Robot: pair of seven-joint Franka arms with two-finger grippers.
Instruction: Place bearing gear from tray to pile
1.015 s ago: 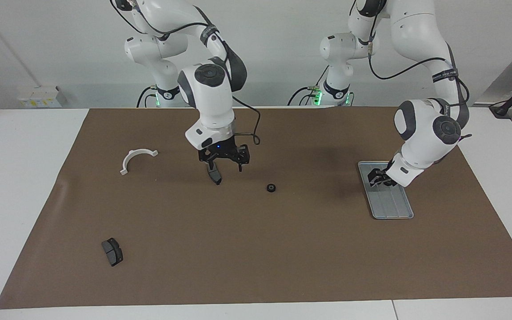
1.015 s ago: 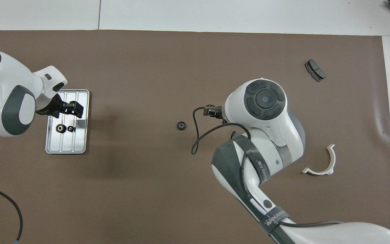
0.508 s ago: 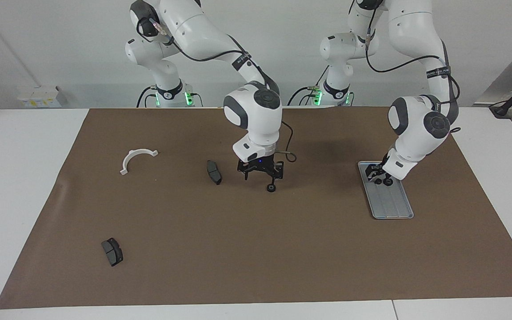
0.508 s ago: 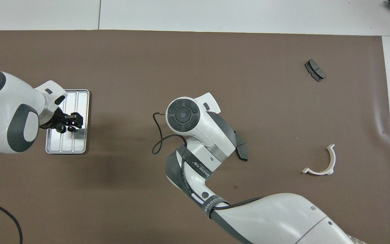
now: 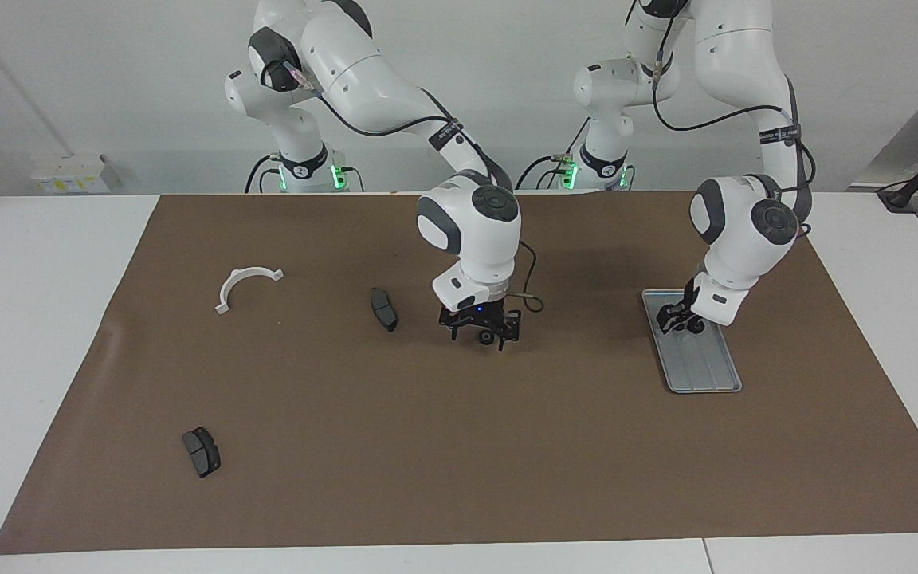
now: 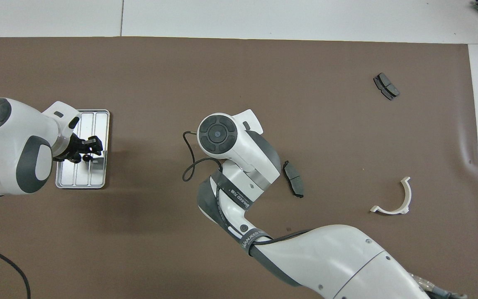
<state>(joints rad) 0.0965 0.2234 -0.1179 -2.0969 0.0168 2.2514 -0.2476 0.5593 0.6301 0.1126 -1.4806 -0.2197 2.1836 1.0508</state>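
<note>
Two pads (image 5: pixel 383 308) (image 5: pixel 202 451), one bracket (image 5: pixel 245 285). Gear (image 5: pixel 488 338) between right gripper (image 5: pixel 487 335) fingers, apart. Tray (image 5: pixel 706 368): gears (image 6: pixel 80 157) at left gripper (image 5: pixel 680 319); fingers' state unclear.

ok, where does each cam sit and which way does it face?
Facing view: high across the table, looking at both robots; bases, arms, left gripper at the tray, right gripper at a small black gear.
Overhead view: above the robots' end, looking steeply down; only forearms and wrists, right gripper hidden.
Shared, half a turn apart: tray, white bracket, two brake pads.
</note>
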